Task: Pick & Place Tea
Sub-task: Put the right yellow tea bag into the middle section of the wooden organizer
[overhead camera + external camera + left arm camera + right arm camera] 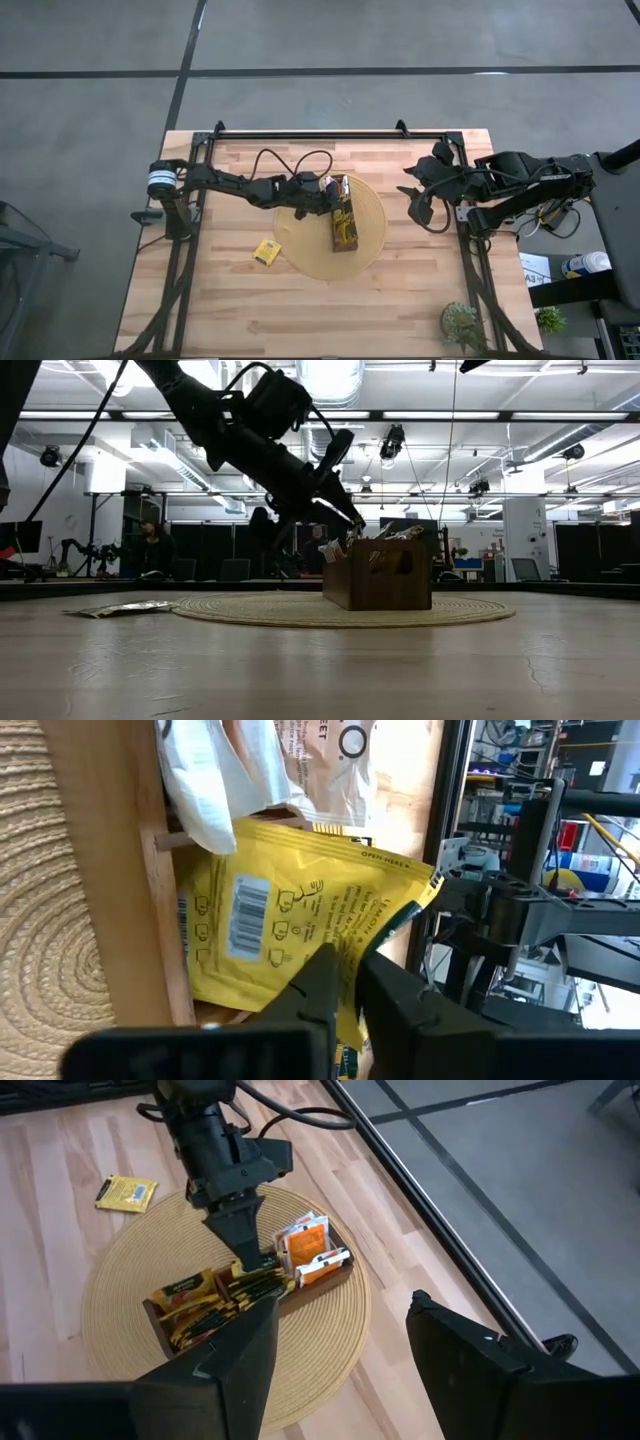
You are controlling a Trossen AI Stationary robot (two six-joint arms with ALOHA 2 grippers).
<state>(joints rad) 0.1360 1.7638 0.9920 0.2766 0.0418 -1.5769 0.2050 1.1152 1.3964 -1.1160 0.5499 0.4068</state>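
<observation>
Here, from nearest to farthest:
Left gripper (pixel 345 985): over the tray on the mat, fingers nearly closed, pinching the edge of a yellow sachet; seen from the low camera reaching down at a slant into the tray's top.
Yellow sachet (pixel 290 905): between the left fingertips, tilted, partly inside the tray; printed with a barcode, small cup pictograms and lines of text too fine to read, apart from a strip that looks like "OPEN HERE".
Other packets (pixel 300 765): just behind the yellow one, a white wrapper and a pale one with large letters, only an "O" and part of a word ending in "ET" legible.
Tray (pixel 345 222): long, narrow, dark brown, standing on the mat; holding yellow-and-dark sachets at one end and orange ones (pixel 305 1240) at the other.
Mat (pixel 370 240): round, woven, tan, lying flat near the table's middle.
Loose sachet (pixel 266 251): yellow, flat on the bare wood, just off the mat's rim on the left arm's side, apart from both grippers.
Right gripper (pixel 340 1345): raised at the table's right edge, well apart from the tray, fingers part open, holding nothing.
Table (pixel 300 310): light wooden planks in a black frame.
Plant (pixel 462 325): small, green, at the table's near right corner.
Background: dim hall with ceiling lights, a seated person (pixel 155 545) far behind.
</observation>
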